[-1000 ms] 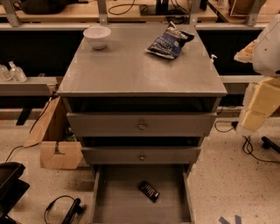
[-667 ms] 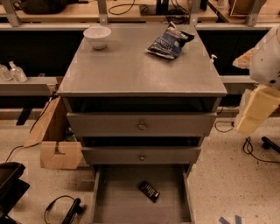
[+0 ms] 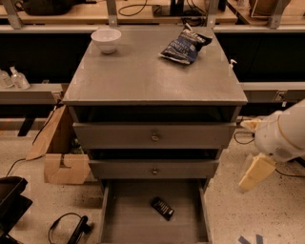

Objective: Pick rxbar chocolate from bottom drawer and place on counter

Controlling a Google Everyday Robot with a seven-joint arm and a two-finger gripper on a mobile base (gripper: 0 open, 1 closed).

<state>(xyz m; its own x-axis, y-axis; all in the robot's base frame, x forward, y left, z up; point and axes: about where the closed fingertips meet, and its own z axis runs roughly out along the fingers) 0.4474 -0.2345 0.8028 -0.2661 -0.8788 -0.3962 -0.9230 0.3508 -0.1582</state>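
Against the frame a second ago, we see the white arm (image 3: 282, 136) has dropped from beside the counter's top edge to the level of the two drawer fronts, at about 4 o'clock in the view. The rest lies as before. The counter (image 3: 143, 76) is a flat grey slab topping the cabinet. A white bowl (image 3: 106, 39) sits at its 11 o'clock corner and a dark blue snack bag (image 3: 185, 45) near its 1 o'clock corner, well apart from each other. Below it are two shut drawer fronts, each with a round knob (image 3: 155, 137). Under those the bottom drawer (image 3: 128, 219) stands pulled out at 6 o'clock. The rxbar chocolate (image 3: 162, 208) lies flat and slanted on the drawer's grey floor, a little toward the 3 o'clock side wall, touching neither wall. Behind the cabinet runs a pale wooden bench (image 3: 143, 12) with metal posts. A cardboard box (image 3: 59, 155) leans at the cabinet's 9 o'clock side, two clear bottles (image 3: 19, 78) stand on a shelf beyond it, and a black cable (image 3: 71, 228) lies on the speckled floor at 7 o'clock. The gripper (image 3: 254, 172) hangs pale and angled down toward 7 o'clock from the arm's rounded end, outside the drawer and well above the bar. It is fully parted.
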